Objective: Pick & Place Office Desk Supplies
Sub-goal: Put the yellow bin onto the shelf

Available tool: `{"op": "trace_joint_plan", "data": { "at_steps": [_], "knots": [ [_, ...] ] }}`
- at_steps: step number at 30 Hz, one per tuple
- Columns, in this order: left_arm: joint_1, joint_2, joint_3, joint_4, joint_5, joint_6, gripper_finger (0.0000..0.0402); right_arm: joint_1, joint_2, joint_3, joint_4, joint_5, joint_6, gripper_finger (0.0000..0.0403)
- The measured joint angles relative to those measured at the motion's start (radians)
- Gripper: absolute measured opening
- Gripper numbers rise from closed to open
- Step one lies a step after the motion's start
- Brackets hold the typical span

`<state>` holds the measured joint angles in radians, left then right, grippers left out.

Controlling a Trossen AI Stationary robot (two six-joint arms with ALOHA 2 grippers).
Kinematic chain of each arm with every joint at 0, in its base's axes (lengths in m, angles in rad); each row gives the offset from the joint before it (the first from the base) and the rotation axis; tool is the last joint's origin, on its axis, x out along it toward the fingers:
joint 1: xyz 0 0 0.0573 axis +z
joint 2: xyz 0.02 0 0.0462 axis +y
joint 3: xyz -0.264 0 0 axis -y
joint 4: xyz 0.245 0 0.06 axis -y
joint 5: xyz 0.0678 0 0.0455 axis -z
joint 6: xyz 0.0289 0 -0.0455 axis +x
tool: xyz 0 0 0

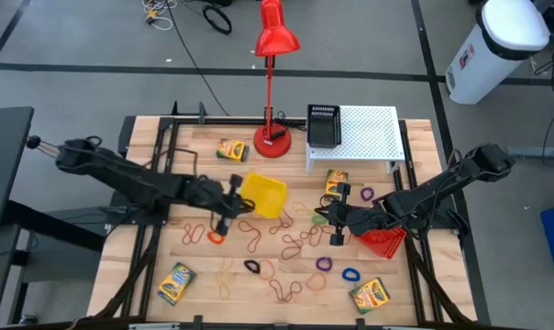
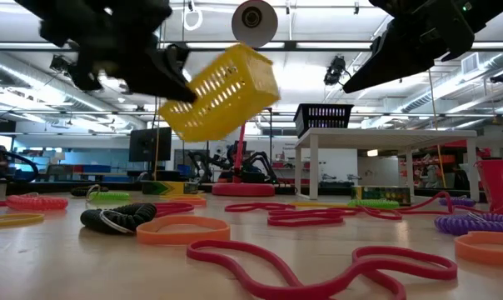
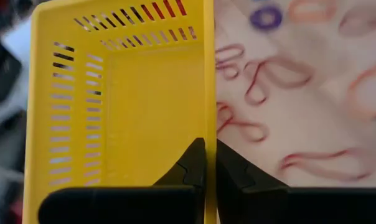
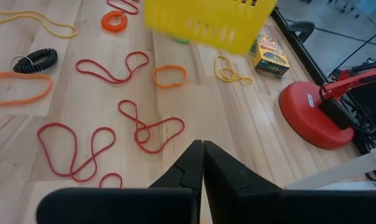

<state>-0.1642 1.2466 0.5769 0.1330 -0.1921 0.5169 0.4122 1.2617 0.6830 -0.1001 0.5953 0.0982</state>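
Observation:
My left gripper [image 1: 233,200] is left of the table's middle, shut on the yellow mesh bin [image 1: 266,194], which hangs tilted in the air in the low view [image 2: 222,92]. My right gripper [image 1: 335,217] hovers right of centre, shut and empty [image 4: 203,152], above scattered rubber-band loops [image 1: 291,240]. The red bin [image 1: 387,243] lies on the table under the right arm. The black bin [image 1: 324,126] stands on a white perforated shelf [image 1: 373,137]. Crayon boxes lie at the far side [image 1: 231,149], beside the shelf [image 1: 337,181] and at both near corners [image 1: 176,282] [image 1: 371,295]. My left gripper pinches one side wall of the yellow bin at its rim [image 3: 208,124], one finger inside the bin [image 3: 191,165] and one outside [image 3: 231,168]. The fingers come from the table's left. The bin is lifted clear of the table and tilted.
The tall red desk lamp stands with its base [image 1: 273,142] at the far middle, its head over the far edge. A black coiled band [image 2: 118,218] and red and orange loops lie across the near half. The shelf fills the far right corner.

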Motion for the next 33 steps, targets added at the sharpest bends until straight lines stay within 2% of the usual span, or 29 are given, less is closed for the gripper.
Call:
{"op": "trace_joint_plan", "data": {
  "at_steps": [4,9,14,22,33],
  "knots": [
    [0.052,0.115,0.048,0.002,0.025,0.228,0.0014,0.000,0.000,0.000,0.000,0.000,0.000,0.0021],
    [0.119,0.246,0.134,-0.065,0.136,0.385,0.0014,0.000,0.000,0.000,0.000,0.000,0.000,0.0021],
    [0.142,0.342,0.234,-0.158,0.157,0.511,0.0019,0.000,0.000,0.000,-0.001,-0.002,0.000,0.0021],
    [0.150,0.423,0.295,-0.183,0.142,0.532,0.0043,0.000,0.000,0.000,-0.001,-0.002,-0.002,0.0021],
    [0.124,0.429,0.295,-0.162,0.096,0.349,0.0046,0.000,0.000,0.000,-0.002,-0.004,-0.002,0.0021]
  ]
}}
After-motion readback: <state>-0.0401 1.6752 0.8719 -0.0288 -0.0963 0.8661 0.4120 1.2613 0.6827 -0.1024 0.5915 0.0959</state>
